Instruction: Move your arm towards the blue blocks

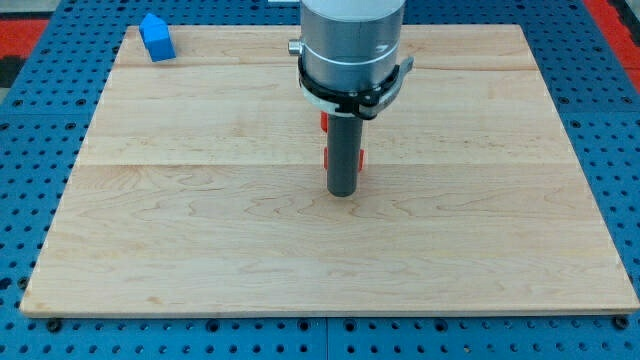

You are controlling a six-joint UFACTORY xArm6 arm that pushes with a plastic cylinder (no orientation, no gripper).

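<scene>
Camera view shows my tip [342, 192] resting near the middle of the wooden counter [200, 250], with red blocks [326, 156] just behind the rod, mostly hidden, so their shapes cannot be told. Two blue blocks sit together well apart at the view's top left corner. No gripper is fitted, so no jaws show.

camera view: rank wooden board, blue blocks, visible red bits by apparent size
1. wooden board, fills most of the view.
2. blue blocks, top-left corner of the board.
3. red block pieces, mostly hidden behind the rod above my tip; true size unclear.
</scene>
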